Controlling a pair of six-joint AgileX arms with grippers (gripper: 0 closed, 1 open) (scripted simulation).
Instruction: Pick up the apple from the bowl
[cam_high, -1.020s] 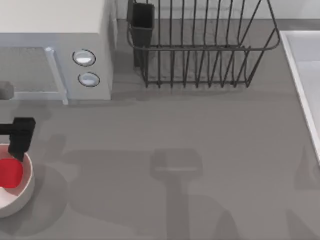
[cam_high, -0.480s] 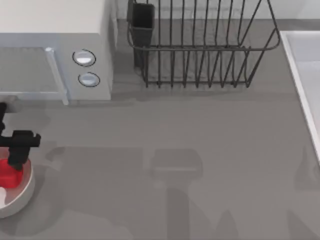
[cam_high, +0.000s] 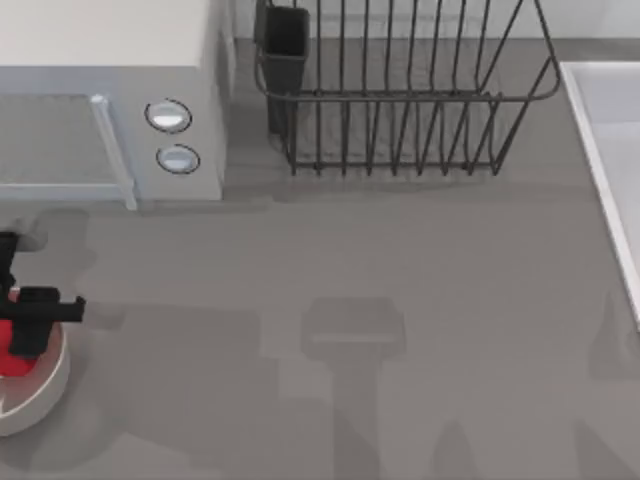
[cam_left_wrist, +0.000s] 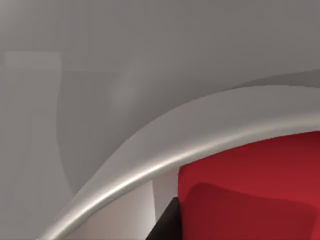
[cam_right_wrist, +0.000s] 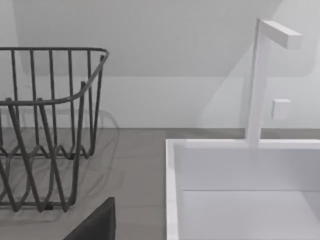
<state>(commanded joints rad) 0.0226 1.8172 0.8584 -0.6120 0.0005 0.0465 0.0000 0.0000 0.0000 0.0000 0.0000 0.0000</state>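
Overhead top view; left wrist close on bowl (cam_left_wrist: 150, 150); right wrist facing sink (cam_right_wrist: 240, 190).

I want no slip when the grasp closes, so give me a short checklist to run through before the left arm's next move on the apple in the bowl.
1. Left gripper over the bowl at the table's left edge: ok.
2. Gripper lined up with the apple: ok, the dark gripper overlaps the red from above.
3. Apple inside the bowl, not on the rim: ok; the left wrist view has it just inside the rim.
4. A fingertip beside the apple: ok, it sits against the red side.
5. Fingers on both sides of the apple: cannot tell.
6. Microwave and dish rack away from the lift path: ok.
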